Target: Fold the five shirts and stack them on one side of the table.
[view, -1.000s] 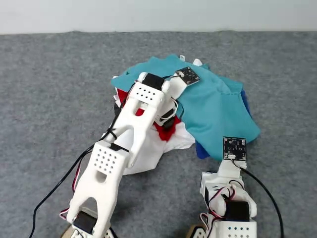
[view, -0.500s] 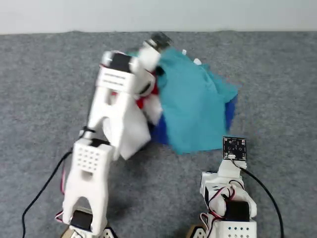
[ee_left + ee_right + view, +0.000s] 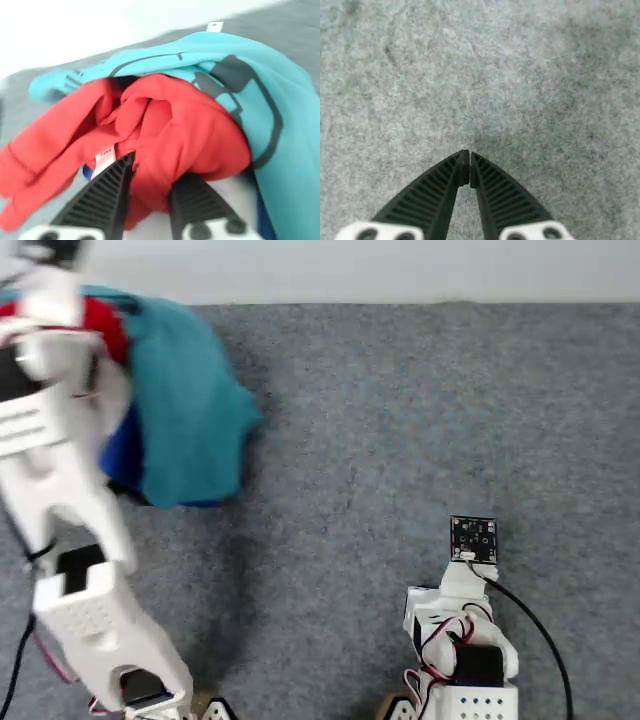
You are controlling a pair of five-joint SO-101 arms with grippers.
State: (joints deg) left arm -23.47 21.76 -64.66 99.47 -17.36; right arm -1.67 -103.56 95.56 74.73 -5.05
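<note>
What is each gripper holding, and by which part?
Left gripper: shut on a bunched fold of the red shirt. Right gripper: shut, holding nothing.

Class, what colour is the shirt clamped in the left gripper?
Red. The shirt in the left gripper shows best in the left wrist view.
</note>
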